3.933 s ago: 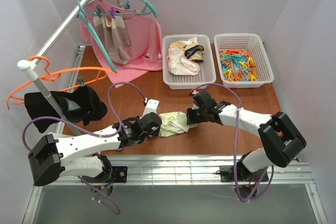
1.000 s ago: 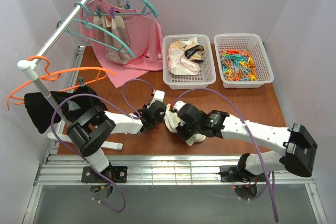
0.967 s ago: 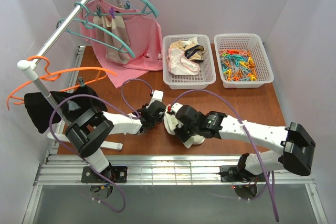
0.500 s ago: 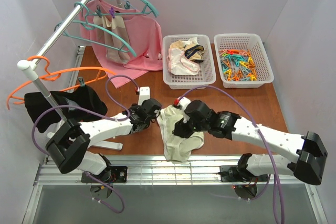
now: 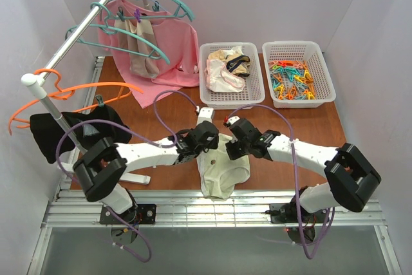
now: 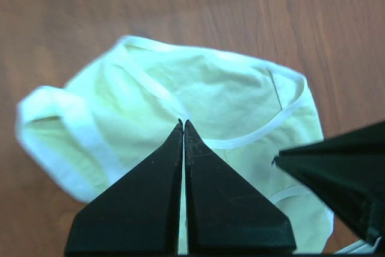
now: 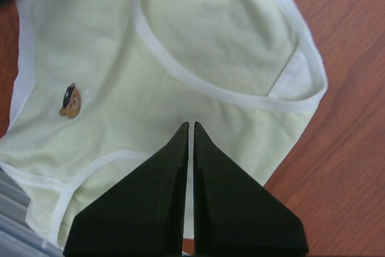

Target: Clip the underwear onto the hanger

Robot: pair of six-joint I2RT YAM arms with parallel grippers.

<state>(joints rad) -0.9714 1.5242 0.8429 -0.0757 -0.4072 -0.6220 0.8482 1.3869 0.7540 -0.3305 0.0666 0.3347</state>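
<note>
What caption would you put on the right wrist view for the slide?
Right gripper, jaws shut, above the pale yellow underwear spread on the brown table, small brown emblem showing.

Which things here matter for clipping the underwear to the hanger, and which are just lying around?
For the job: cream underwear, teal hanger, likely the clothes pegs.
Lying about: orange hanger, black garment, pink cloth, basket of other underwear.
</note>
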